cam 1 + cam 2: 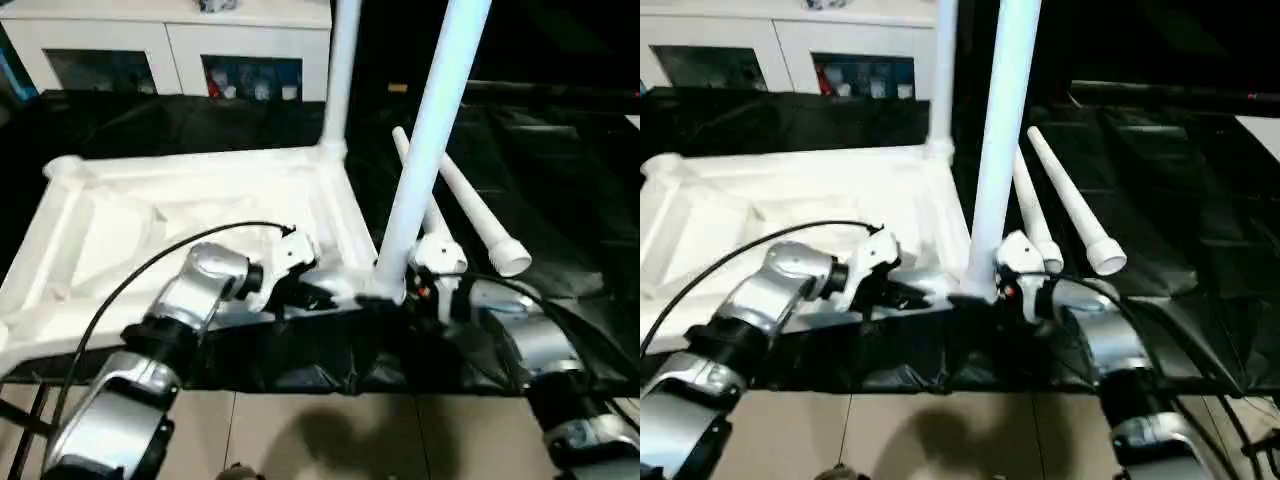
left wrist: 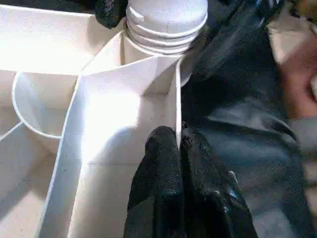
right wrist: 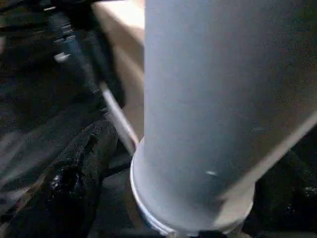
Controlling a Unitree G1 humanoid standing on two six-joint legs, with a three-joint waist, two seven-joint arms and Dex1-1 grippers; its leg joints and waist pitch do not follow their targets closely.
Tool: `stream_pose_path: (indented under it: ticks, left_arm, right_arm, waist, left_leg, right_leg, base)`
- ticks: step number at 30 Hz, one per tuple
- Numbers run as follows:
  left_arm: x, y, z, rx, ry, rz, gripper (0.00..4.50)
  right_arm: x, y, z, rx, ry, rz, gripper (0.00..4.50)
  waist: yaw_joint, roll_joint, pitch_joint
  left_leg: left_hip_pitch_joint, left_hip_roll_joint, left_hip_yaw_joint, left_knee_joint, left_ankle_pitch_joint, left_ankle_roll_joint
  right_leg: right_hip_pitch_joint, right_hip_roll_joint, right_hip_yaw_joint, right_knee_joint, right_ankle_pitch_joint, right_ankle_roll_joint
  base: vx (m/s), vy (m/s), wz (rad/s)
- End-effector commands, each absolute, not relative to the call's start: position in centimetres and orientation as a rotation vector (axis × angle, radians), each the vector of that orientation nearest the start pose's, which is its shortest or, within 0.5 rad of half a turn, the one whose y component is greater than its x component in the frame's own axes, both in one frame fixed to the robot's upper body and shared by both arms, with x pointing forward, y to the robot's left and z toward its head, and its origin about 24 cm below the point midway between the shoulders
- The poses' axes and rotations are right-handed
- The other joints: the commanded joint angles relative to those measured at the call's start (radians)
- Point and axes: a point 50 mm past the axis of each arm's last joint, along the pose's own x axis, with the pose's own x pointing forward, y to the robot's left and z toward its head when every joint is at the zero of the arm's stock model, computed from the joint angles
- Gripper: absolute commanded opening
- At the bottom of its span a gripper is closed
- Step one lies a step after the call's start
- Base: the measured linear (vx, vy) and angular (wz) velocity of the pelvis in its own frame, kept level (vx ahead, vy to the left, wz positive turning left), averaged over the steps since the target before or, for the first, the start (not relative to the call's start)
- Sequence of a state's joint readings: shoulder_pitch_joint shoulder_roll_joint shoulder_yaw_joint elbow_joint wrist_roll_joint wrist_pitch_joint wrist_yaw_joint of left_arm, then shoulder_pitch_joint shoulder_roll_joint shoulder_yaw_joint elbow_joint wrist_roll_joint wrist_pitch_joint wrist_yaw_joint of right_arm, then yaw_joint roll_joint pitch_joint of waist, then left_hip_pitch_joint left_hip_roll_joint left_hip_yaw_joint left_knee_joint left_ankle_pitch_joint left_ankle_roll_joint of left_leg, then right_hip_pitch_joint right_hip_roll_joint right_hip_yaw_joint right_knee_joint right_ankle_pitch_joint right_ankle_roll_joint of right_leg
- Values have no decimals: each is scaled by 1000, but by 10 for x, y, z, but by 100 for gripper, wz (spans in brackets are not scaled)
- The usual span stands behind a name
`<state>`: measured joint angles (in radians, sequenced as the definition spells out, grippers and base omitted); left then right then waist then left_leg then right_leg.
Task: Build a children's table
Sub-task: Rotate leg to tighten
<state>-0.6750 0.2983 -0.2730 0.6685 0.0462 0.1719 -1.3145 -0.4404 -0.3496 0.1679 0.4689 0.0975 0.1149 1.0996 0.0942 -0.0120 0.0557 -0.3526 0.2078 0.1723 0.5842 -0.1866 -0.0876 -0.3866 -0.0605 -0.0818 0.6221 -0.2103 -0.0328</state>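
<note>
The white tabletop (image 1: 200,220) lies ribbed underside up. Two legs (image 1: 432,130) stand upright in its right-hand corner sockets; two loose legs (image 1: 460,200) lie just beside it.

Strong overhead light is thrown on the upturned tabletop (image 1: 200,215), blown out to near-featureless white at centre left of the head views. The black sheet (image 1: 560,190) at right is left dim. A soft shadow is cast on the floor (image 1: 330,435) below, and the near leg (image 3: 208,114) in the right wrist view is blurred.
</note>
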Motion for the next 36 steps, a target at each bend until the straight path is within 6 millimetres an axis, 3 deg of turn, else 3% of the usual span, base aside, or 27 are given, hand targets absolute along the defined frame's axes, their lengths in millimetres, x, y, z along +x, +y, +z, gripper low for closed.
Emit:
stream_pose_path:
  ticks: [1,4,6,7,13,15,19,20,21,23,28,33,34,36]
  left_arm:
    - [321,88,78,339,381,-1559,0]
    - [320,90,79,357,401,-1601,0]
    - [319,91,79,361,410,-1614,0]
    - [318,92,79,367,417,-1620,0]
    - [318,94,79,357,419,-1621,0]
    - [320,94,78,350,418,-1597,0]
    - [324,91,75,341,420,-1533,0]
    - [327,88,74,336,423,-1488,0]
    - [334,80,72,306,416,-1388,0]
    - [338,74,71,277,412,-1331,0]
    - [339,54,65,237,395,-1242,0]
    - [337,50,63,220,390,-1240,0]
    - [337,49,62,222,389,-1235,0]
    - [337,51,61,247,384,-1250,0]
  right_arm:
    - [289,-123,41,-177,357,1353,375]
    - [285,-124,45,-149,390,1430,367]
    - [284,-125,45,-148,403,1457,337]
    - [282,-124,45,-154,413,1475,328]
    - [282,-121,45,-129,422,1482,284]
    - [282,-120,42,-109,435,1442,280]
    - [290,-117,35,-122,398,1290,271]
    - [296,-115,32,-131,375,1189,267]
    - [311,-114,25,-76,376,954,267]
    - [317,-110,22,-28,373,855,267]
    - [329,-80,24,90,356,679,266]
    - [331,-63,29,97,319,670,266]
    - [332,-60,29,81,308,664,322]
    - [333,-59,33,91,282,693,336]
  waist:
    - [0,-10,-63]
    - [7,-9,-65]
    - [10,-10,-64]
    - [11,-14,-65]
    - [15,-11,-64]
    - [15,-12,-64]
    - [13,-5,-64]
    - [7,-4,-60]
    - [6,-2,-60]
    - [-11,-5,-59]
    - [-16,-2,-66]
    - [-19,-2,-64]
    - [-19,-2,-64]
    - [-24,-3,-63]
  left_leg:
    - [0,32,-2,-60,-125,91]
    - [0,34,-3,-58,-100,98]
    - [-1,33,-2,-58,-97,99]
    - [0,33,-2,-58,-99,98]
    - [1,33,-3,-60,-106,82]
    - [0,32,-3,-59,-100,80]
    - [1,31,-5,-61,-115,62]
    - [2,31,-4,-63,-131,50]
    - [3,30,-6,-65,-139,38]
    - [6,27,-10,-69,-178,-2]
    - [2,25,-7,-63,-116,31]
    - [1,24,-5,-65,-110,39]
    - [1,25,-5,-66,-110,39]
    - [2,25,-5,-66,-120,42]
  right_leg:
    - [55,-86,59,-76,-108,-215]
    - [54,-86,59,-72,-82,-218]
    - [53,-87,58,-72,-77,-220]
    - [53,-87,57,-73,-85,-218]
    - [52,-87,58,-74,-114,-208]
    - [53,-87,58,-74,-112,-204]
    - [51,-89,57,-77,-136,-197]
    - [45,-90,58,-82,-163,-195]
    - [46,-91,57,-83,-183,-192]
    - [49,-91,56,-88,-261,-183]
    - [52,-88,62,-79,-116,-206]
    - [54,-87,63,-81,-126,-197]
    - [54,-87,62,-81,-127,-196]
    - [53,-88,63,-82,-137,-195]
  base:
    - [0,0,0]
    - [0,0,0]
    - [0,0,0]
    - [0,0,0]
    - [0,0,0]
    - [0,0,0]
    - [0,0,0]
    - [0,0,0]
    - [0,0,0]
    - [0,0,0]
    - [0,0,0]
    - [0,0,0]
    - [0,0,0]
    - [0,0,0]
